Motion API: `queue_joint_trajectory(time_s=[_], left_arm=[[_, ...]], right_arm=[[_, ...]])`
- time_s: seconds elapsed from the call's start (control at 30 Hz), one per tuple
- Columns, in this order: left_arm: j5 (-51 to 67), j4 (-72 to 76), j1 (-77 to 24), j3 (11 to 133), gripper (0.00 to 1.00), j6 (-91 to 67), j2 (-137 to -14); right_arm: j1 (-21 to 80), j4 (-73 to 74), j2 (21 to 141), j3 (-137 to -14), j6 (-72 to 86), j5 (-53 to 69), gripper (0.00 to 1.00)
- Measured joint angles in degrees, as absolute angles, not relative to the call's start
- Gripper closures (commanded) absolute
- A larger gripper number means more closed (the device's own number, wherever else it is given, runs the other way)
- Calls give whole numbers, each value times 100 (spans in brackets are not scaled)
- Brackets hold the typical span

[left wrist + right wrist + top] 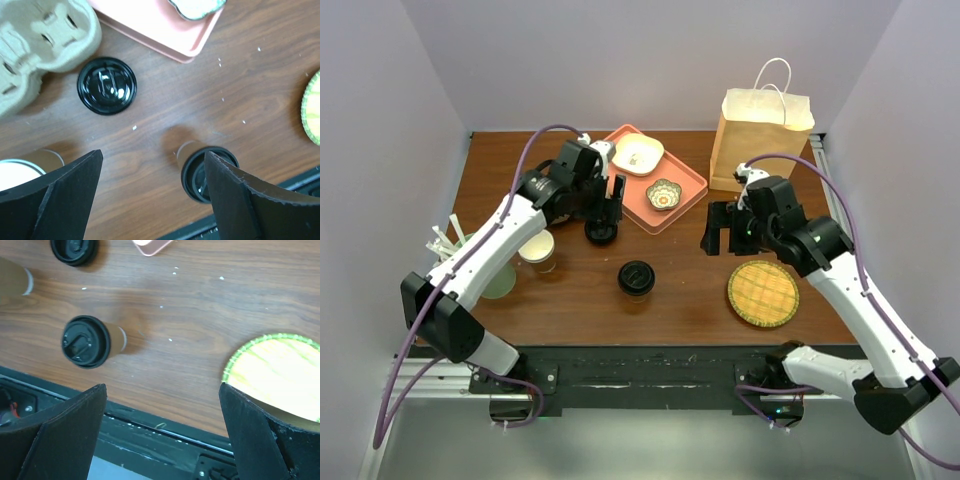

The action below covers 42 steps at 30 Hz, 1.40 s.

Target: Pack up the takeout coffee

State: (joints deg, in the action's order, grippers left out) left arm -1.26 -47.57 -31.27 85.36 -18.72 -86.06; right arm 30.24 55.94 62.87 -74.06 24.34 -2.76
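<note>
Takeout coffee (636, 278) stands upright, lid on, at the near centre of the counter (580, 295), well apart from the paper bag (758, 145) at far right. Left end effector (604, 205) hangs by a loose black lid (601, 234), jaws spread wide, holding nothing. Right end effector (725, 235), on the near side of the bag, is likewise wide apart and empty.

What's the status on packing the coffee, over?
Left pincer and right pincer open, empty. Lidded coffee cup standing mid-table, untouched. Paper bag upright, far right. Loose lid nearby, not touching.
</note>
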Motion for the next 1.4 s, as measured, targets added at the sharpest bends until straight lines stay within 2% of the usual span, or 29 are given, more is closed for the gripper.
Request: queue_joint_trajectory(time_s=[0.2, 0.27, 0.43, 0.6, 0.93, 1.4], left_arm=[[-102, -5037, -3127, 8554, 9, -2021, -8433], [-215, -5050, -3127, 8527, 0, -2053, -8180], [-375, -4954, -3127, 8484, 0, -2196, -7236], [-491, -4757, -3127, 8283, 0, -2213, -6377], [-930, -4770, -3127, 7732, 0, -2298, -5247], [-1223, -4871, -3127, 7699, 0, -2274, -5240]], right_arm=[[3061, 5404, 6276, -7321, 2185, 287, 5], [3277, 5172, 6359, -7144, 2211, 403, 4], [4722, 4716, 7142, -7098, 2543, 198, 4], [5450, 4453, 8226, -7367, 2766, -69, 4], [5614, 4418, 9456, -8145, 2740, -469, 7], [5653, 4475, 10132, -8427, 2589, -838, 16]])
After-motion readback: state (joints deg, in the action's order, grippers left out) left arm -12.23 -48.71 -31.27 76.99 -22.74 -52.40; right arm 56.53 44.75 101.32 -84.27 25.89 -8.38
